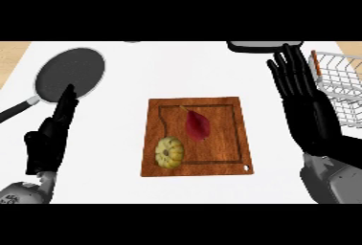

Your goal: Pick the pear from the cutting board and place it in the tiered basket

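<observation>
Both hands are open and empty, fingers straight: left hand (47, 142) near the counter's left edge, right hand (305, 107) near its right. Picking has not begun. The pear (197, 125), dark red and tapered, lies mid cutting board (225, 149). Next, I judge, the right hand must close round it, then carry it to the tiered basket (344, 91) at the far right edge.

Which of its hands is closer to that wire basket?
Right. The right hand is beside the wire basket; the left hand is left of the cutting board, by the pan.
</observation>
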Robot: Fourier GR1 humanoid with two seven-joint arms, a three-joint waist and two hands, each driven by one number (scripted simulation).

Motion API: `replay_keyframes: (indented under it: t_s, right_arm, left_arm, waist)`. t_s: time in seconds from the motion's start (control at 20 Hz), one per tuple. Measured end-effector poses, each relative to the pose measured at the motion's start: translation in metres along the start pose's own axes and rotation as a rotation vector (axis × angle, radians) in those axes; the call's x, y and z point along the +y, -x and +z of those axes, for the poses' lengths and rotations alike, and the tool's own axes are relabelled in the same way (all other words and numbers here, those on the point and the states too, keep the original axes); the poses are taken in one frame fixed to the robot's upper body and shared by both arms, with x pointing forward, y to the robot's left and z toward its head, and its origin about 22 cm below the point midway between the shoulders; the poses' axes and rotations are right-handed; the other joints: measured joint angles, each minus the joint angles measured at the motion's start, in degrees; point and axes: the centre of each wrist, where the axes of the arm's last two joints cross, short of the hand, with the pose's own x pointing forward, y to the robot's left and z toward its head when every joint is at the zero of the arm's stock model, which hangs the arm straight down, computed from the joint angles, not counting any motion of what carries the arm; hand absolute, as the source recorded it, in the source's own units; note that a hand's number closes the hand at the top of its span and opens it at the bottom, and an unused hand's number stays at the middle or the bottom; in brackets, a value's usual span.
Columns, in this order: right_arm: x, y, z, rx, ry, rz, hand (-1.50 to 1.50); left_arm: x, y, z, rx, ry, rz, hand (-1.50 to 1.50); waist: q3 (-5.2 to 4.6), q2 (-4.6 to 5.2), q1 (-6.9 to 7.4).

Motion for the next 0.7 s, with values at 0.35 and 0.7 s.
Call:
replay_keyframes:
  t_s: [0.35, 0.7]
  right_arm:
    - [-0.007, 0.019, -0.034, 0.018, -0.051, -0.346, 1.5]
    - [-0.005, 0.062, -0.041, 0.263, -0.29, -0.603, -1.5]
  left_arm:
    - [-0.033, -0.017, -0.007, -0.112, 0.048, 0.071, 0.0]
    - [-0.062, -0.025, -0.003, -0.148, 0.118, 0.144, 0.0]
  waist:
    - [0.11, 1.82, 2.7]
    - [-0.34, 2.51, 5.33]
